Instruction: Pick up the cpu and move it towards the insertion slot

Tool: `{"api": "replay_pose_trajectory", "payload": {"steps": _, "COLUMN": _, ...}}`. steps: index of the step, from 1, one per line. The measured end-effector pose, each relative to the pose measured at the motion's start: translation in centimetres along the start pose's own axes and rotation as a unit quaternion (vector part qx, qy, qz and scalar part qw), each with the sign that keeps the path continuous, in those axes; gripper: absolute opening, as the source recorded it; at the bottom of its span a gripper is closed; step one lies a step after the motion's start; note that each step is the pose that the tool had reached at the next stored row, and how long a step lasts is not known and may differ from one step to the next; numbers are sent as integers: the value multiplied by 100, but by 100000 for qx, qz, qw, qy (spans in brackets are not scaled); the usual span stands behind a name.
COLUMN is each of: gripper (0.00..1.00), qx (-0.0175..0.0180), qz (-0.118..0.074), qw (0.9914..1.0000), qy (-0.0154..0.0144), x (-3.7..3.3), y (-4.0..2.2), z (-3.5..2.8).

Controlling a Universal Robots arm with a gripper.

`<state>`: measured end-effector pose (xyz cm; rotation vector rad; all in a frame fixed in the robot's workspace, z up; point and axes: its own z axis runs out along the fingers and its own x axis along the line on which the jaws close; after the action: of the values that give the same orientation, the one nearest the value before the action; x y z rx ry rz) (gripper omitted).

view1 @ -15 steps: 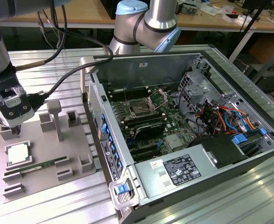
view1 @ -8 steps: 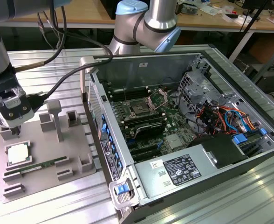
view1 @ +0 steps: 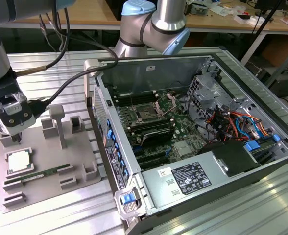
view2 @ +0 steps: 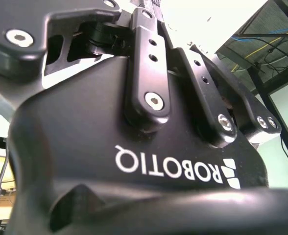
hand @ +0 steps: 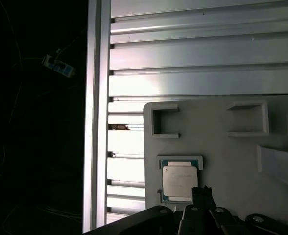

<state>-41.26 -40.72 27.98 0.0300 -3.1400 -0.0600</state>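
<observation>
The cpu (view1: 17, 161), a flat square chip with a pale metal top, lies in a shallow recess on the grey fixture plate (view1: 46, 147) at the exterior view's left. It also appears in the first wrist view as the cpu (hand: 178, 180). My gripper (view1: 16, 138) hangs well above the plate beside the chip's far edge, shut and holding nothing. In the first wrist view the gripper (hand: 201, 192) tip sits at the chip's corner. The insertion slot (view1: 146, 113), a dark socket with a raised silver frame, lies inside the open computer case.
A green memory stick (view1: 42, 173) lies on the fixture next to the chip. Grey posts (view1: 57, 125) stand up from the plate. The case wall (view1: 105, 122) rises between fixture and motherboard. Cables (view1: 237, 122) and a power supply (view1: 190, 178) fill the case's right and near side.
</observation>
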Motion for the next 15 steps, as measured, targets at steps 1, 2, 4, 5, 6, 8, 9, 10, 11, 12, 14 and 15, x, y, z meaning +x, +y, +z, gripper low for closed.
{"api": "replay_pose_trajectory", "payload": {"steps": 1, "gripper": 11, "qx": -1, "qz": 3, "qw": 100000, "qy": -5, "x": 2, "y": 0, "z": 2}}
{"api": "replay_pose_trajectory", "payload": {"steps": 2, "gripper": 11, "qx": -3, "qz": 0, "qw": 100000, "qy": -8, "x": 4, "y": 0, "z": 5}}
{"api": "replay_pose_trajectory", "payload": {"steps": 4, "gripper": 11, "qx": 5, "qz": 0, "qw": 100000, "qy": 5, "x": 6, "y": 0, "z": 8}}
{"api": "replay_pose_trajectory", "payload": {"steps": 5, "gripper": 11, "qx": 5, "qz": -1, "qw": 100000, "qy": 6, "x": 6, "y": -1, "z": 10}}
{"api": "replay_pose_trajectory", "payload": {"steps": 6, "gripper": 11, "qx": 1, "qz": -2, "qw": 100000, "qy": 0, "x": 6, "y": 0, "z": 13}}
{"api": "replay_pose_trajectory", "payload": {"steps": 8, "gripper": 11, "qx": -1, "qz": -1, "qw": 100000, "qy": -2, "x": 7, "y": -1, "z": 19}}
{"api": "replay_pose_trajectory", "payload": {"steps": 9, "gripper": 11, "qx": 1, "qz": 1, "qw": 100000, "qy": -2, "x": 7, "y": -1, "z": 21}}
{"api": "replay_pose_trajectory", "payload": {"steps": 10, "gripper": 11, "qx": 0, "qz": 0, "qw": 100000, "qy": -2, "x": 7, "y": -1, "z": 24}}
{"api": "replay_pose_trajectory", "payload": {"steps": 11, "gripper": 11, "qx": -1, "qz": 1, "qw": 100000, "qy": -3, "x": 8, "y": -1, "z": 26}}
{"api": "replay_pose_trajectory", "payload": {"steps": 12, "gripper": 11, "qx": 2, "qz": 1, "qw": 100000, "qy": -2, "x": 8, "y": -1, "z": 27}}
{"api": "replay_pose_trajectory", "payload": {"steps": 14, "gripper": 11, "qx": -1, "qz": 2, "qw": 100000, "qy": -1, "x": 8, "y": -1, "z": 32}}
{"api": "replay_pose_trajectory", "payload": {"steps": 15, "gripper": 11, "qx": 1, "qz": -1, "qw": 100000, "qy": 1, "x": 8, "y": -1, "z": 34}}
